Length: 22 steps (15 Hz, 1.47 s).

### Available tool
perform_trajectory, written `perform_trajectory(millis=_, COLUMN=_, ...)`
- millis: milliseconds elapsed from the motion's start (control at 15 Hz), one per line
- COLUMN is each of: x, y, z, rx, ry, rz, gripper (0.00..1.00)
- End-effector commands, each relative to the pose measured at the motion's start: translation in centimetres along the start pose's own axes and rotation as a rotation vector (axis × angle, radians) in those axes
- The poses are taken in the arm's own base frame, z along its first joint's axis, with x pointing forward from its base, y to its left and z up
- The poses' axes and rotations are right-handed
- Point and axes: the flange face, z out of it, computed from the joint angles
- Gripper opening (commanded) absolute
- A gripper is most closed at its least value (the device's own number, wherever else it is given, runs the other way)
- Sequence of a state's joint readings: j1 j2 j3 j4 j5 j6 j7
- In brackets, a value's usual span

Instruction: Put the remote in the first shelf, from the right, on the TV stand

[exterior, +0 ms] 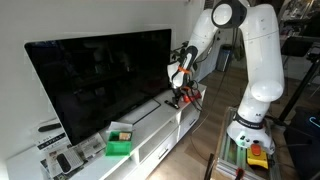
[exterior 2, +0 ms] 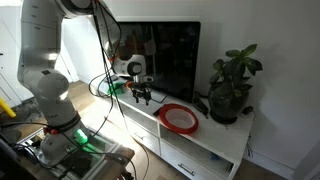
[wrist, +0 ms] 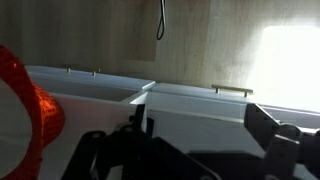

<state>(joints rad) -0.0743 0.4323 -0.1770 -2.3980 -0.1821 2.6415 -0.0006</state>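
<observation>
As seen in the wrist view, the claw [wrist: 188, 152] is spread wide. Its dark fingers [wrist: 285, 142] fill the lower edge of the frame, and nothing is seen pinched between them.

- Red dish [wrist: 22, 105]: cut off at the left edge, just beyond the claw.
- TV stand [wrist: 200, 100]: glossy white, crossing mid-frame, with a wood-grained surface [wrist: 100, 40] shown above it.

In both exterior views the claw [exterior: 181, 96] [exterior 2: 140, 93] is held just above the top of the TV stand [exterior: 150, 135] [exterior 2: 205, 150], in front of the black TV [exterior: 100, 80] [exterior 2: 165, 55].

- Green box [exterior: 119, 142]: on the TV stand, lower centre.
- Potted plant [exterior 2: 232, 85]: at the right end, beside the red dish [exterior 2: 178, 117].
- Remote: small dark flat things [exterior: 62, 160] are seen at the lower left, but which of them is the remote cannot be told.
</observation>
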Motion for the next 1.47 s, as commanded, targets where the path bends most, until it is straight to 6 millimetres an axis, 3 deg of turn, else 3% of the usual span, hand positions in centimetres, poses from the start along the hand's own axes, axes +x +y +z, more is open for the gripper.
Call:
perform_trajectory(millis=0, x=0.2, y=0.1, z=0.2, rx=-0.002, ry=0.000, rz=0.001, gripper=1.00)
perform_trajectory(millis=267, x=0.1, y=-0.9, z=0.2, rx=-0.038, ry=0.001, rz=-0.061, gripper=1.00)
perform_trajectory(millis=533, x=1.0, y=1.8, z=3.3, rx=-0.083, ry=-0.015, rz=0.011, gripper=1.00)
perform_trajectory(millis=800, x=1.9, y=4.8, z=5.7, rx=-0.077, ry=0.086, rz=0.064, gripper=1.00)
perform_trajectory(millis=1133, x=2.8, y=4.5, z=7.7, rx=0.076, ry=0.112, rz=0.108, gripper=1.00)
perform_trajectory(millis=1400, x=3.6, y=6.0, z=8.2, rx=0.086, ry=0.145, rz=0.149, gripper=1.00)
